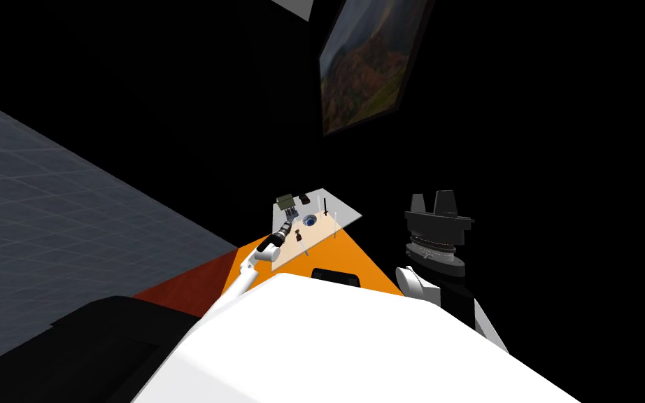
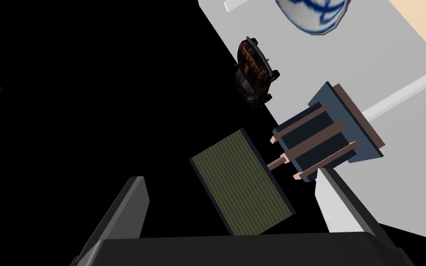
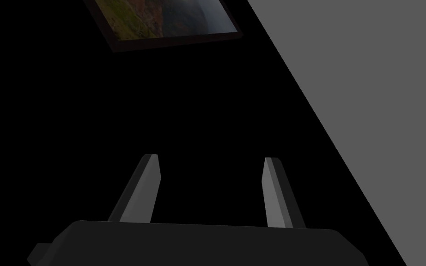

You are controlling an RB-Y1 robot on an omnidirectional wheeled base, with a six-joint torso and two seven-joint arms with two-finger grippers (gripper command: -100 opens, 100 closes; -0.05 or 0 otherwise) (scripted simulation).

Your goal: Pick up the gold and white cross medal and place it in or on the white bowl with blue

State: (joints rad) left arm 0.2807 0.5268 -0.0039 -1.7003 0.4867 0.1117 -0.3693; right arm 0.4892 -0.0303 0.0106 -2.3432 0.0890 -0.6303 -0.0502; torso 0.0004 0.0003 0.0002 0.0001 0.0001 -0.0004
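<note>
Bench (image 1: 342,217): pale, flat-topped, small, on orange floor (image 1: 345,262), black area around.
Left claw (image 2: 232,175): spread, empty.
Right claw (image 3: 211,158): spread, empty.

— Is there any word, number or sign here that one can read?
— No, I find none. The blue strokes on the white bowl (image 2: 316,18) are a painted pattern, not letters.
— And the framed picture (image 1: 370,63) on the wall?
— It shows a landscape of hills, with no readable caption on it.
</note>
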